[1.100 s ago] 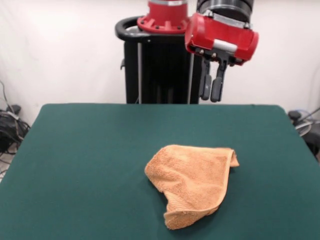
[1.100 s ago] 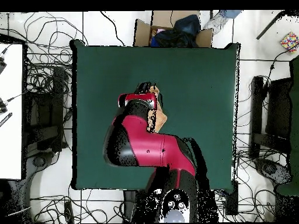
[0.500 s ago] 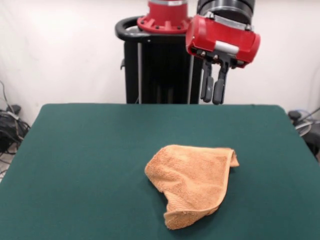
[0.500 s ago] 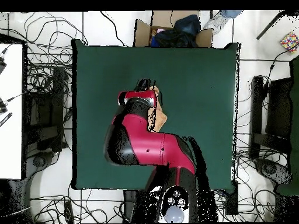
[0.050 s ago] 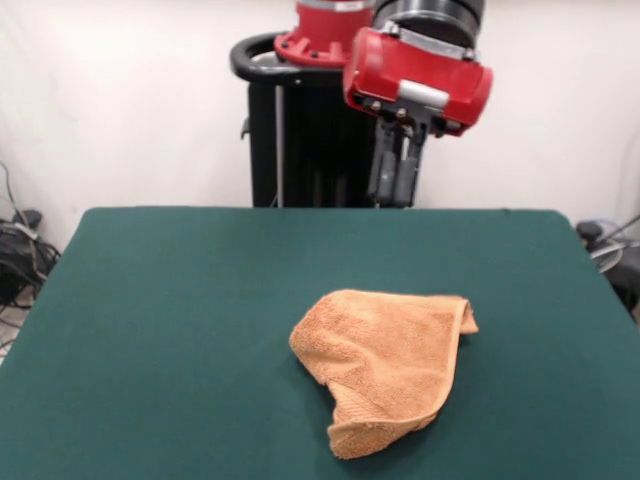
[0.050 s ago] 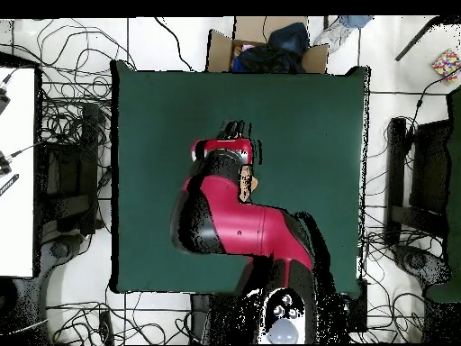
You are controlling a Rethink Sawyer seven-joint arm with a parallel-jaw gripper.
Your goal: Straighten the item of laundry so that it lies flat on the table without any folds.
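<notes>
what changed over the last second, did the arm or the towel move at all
The gripper, high above the table, shifted toward the left of the front view, and its fingers closed from a small gap to nearly together. It holds nothing. The towel stayed put, crumpled with its folds as before, untouched.

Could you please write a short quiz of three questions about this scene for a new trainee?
1. True or false: the towel lies fully flat on the table.
2. Where is the end effector? A) pressing on the towel B) raised above the table, apart from the towel C) gripping the towel's hem
3. Fill in: the end effector's fingers hang close together and hold ____.

Key: 1. false, it is crumpled, with folds. 2. B. 3. nothing.
</notes>
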